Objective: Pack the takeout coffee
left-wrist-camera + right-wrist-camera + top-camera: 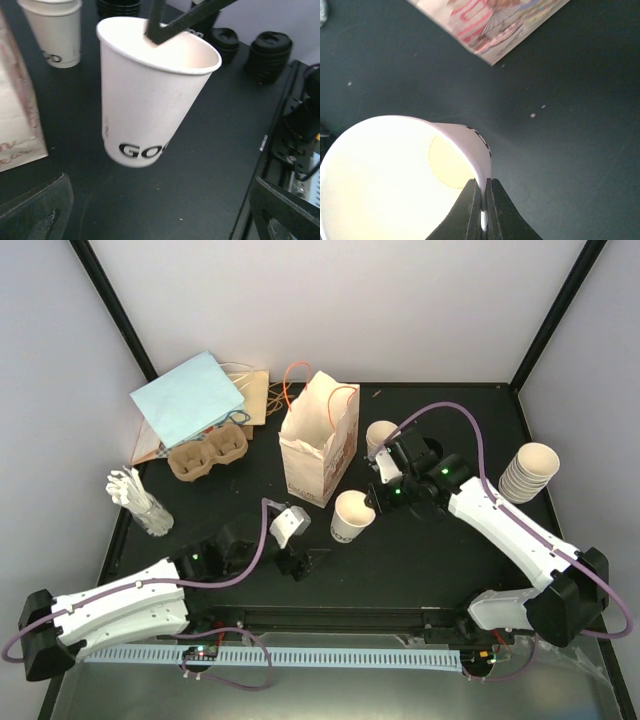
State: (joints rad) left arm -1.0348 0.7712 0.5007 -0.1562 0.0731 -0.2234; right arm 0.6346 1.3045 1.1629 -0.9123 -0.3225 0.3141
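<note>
Centre of the top view, the right gripper (370,506) is clamped thin on one wall of an open cup (351,516), one finger inside the rim, one outside, nothing supporting the base; the cup looks lifted off the table (430,560) and tilted, no lid on it

Left gripper (303,562) sits just lower left of the cup, jaws spread wide, holding nothing, cup between and ahead of its fingers in the left wrist view

Risks, as judgement:
- rim pinch is small, paper wall may buckle or slide out, cup drops and rolls
- tilt means the cup can swing on any fast move and clip the bag (318,445) just above left, tipping it
- if the left gripper closes on the body while the right one holds, the two can crush or twist the cup
- lidless cup packed as is leaves the job incomplete; black lids (270,52) are stacked at upper right of the left wrist view
- second cup (381,437) stands right of the bag, near the right arm, easy to knock
</note>
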